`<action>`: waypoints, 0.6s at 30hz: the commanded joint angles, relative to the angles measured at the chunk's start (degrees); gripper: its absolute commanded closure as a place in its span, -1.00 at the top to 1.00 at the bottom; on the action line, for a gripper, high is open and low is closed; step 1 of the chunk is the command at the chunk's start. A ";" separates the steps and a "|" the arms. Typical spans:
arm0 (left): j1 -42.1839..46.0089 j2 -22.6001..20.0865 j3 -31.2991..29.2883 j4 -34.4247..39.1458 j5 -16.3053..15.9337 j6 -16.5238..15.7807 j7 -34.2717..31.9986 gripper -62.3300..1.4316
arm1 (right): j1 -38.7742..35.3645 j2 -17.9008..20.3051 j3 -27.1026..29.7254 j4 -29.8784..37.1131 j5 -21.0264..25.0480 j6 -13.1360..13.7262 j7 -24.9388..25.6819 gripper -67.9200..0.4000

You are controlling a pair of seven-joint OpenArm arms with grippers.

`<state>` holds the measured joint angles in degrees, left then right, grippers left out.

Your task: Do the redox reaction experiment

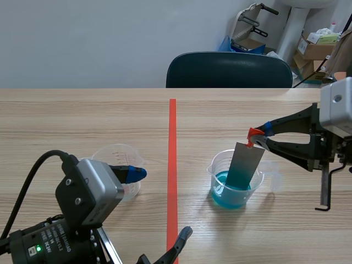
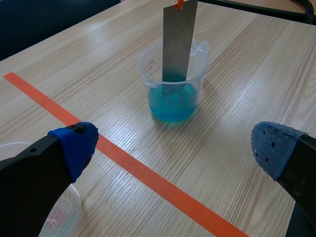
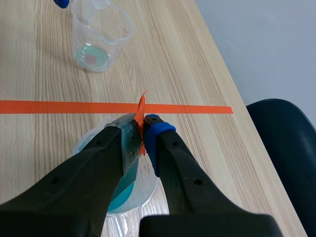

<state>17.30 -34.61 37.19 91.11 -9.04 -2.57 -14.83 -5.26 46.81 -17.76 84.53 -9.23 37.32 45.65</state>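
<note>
Nearest us, our left gripper [image 2: 174, 146] hangs spread wide beside the empty beaker [image 1: 113, 155]. Farther on, our right gripper [image 1: 257, 136] pinches the metal strip [image 1: 246, 165] by its top, apparently so that only its foot soaks in the blue solution [image 1: 231, 197].

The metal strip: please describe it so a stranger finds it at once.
Right of the orange-red tape line on the wooden table stands a clear beaker of blue liquid. The metal strip stands in it, its top pinched by the right gripper. It is the only flat grey sheet here.
</note>
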 commanded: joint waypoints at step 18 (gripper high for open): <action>-0.02 0.31 -0.09 0.57 -0.31 0.11 -0.74 1.00 | 1.29 0.17 0.07 0.37 0.44 0.02 1.27 -0.96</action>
<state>17.30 -34.61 37.19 91.11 -9.04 -2.57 -14.83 -5.26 46.81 -17.76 84.53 -9.65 37.34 46.11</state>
